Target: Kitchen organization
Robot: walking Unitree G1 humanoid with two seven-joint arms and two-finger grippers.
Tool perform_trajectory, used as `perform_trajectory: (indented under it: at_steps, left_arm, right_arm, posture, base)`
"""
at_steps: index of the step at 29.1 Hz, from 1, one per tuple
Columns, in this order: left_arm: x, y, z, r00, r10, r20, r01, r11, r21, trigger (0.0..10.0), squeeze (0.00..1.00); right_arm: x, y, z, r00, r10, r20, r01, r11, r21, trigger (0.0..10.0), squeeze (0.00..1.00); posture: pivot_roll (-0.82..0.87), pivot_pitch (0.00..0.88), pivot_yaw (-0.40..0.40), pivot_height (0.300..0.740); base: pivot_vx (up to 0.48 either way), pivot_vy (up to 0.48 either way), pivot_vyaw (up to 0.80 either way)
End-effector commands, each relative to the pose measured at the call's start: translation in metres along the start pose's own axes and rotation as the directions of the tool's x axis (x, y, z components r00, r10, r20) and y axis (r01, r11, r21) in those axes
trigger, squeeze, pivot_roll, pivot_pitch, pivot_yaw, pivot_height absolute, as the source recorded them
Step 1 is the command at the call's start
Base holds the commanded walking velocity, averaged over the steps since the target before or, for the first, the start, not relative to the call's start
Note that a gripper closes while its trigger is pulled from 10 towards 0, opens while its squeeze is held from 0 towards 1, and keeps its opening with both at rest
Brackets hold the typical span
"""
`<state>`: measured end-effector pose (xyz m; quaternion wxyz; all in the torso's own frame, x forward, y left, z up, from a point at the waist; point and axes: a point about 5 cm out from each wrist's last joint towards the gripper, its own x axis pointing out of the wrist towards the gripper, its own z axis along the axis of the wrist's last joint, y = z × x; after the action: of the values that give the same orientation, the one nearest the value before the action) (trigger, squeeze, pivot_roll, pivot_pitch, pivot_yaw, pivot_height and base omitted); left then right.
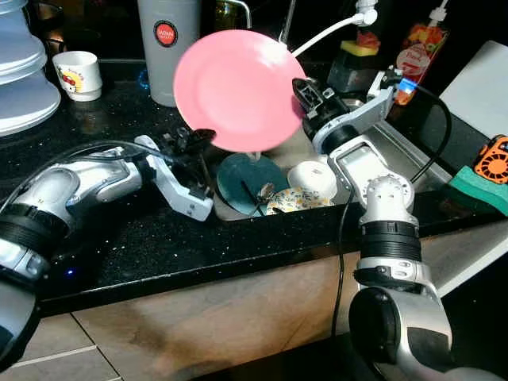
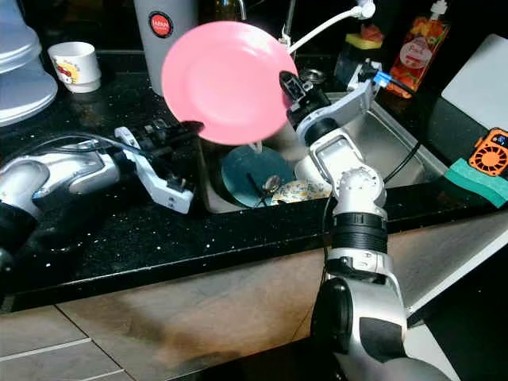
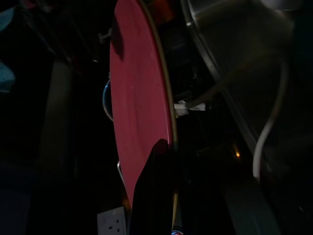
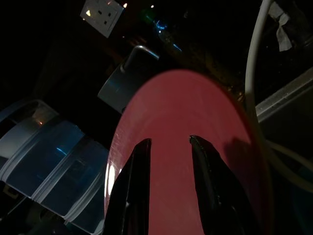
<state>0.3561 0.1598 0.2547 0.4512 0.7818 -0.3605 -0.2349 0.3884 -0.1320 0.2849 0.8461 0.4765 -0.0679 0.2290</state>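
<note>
A pink plate [image 1: 238, 89] hung tilted in the air above the sink [image 2: 397, 147], held by the left pincer only. The right pincer [image 1: 300, 89] was open in front of its right side, and the left pincer [image 1: 198, 136] gripped its lower left edge.

Behind the plate stood a tall grey canister [image 1: 167, 44] with a round red label reading "JAPAN". Farther left on the black tabletop [image 1: 159, 238] sat a white cup [image 1: 78, 75] with a red cartoon print, too small to read. A red pump bottle [image 1: 417, 48] with fruit pictures stood beyond the sink; its lettering was illegible.

In the sink lay a teal plate [image 1: 242, 178], a white bowl [image 1: 312, 178] and a patterned dish [image 1: 298, 201].

The right wrist view added a white wall socket [image 4: 101, 11] and stacked clear containers [image 4: 54, 161]; the left wrist view showed the plate edge-on against the steel basin.
</note>
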Motion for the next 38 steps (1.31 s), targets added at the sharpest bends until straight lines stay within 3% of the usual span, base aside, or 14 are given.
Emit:
perform_trajectory:
  at_steps: [1,16,38]
  left_arm:
    - [-0.004,0.007,-0.007,1.0,0.005,0.012,-0.006,0.999,0.044,10.0,0.0]
    - [-0.008,0.014,-0.014,0.999,0.021,0.046,-0.024,0.997,0.071,10.0,0.0]
    - [-0.013,0.016,-0.017,0.999,0.015,0.051,-0.019,0.997,0.073,10.0,0.0]
  right_arm:
    - [0.001,-0.001,0.004,1.0,-0.01,-0.009,0.011,1.0,0.014,10.0,0.0]
    - [-0.004,-0.015,0.007,0.997,-0.073,-0.036,0.068,0.992,-0.106,10.0,0.0]
    - [-0.003,-0.008,0.017,0.999,-0.039,-0.006,0.038,0.984,-0.174,10.0,0.0]
  posture:
    - [0.23,0.003,-0.116,0.74]
    - [0.23,0.017,-0.127,0.74]
    - [0.22,0.023,-0.139,0.74]
  base:
    - [0.0,0.0,0.0]
    - [0.0,0.0,0.0]
    - [0.0,0.0,0.0]
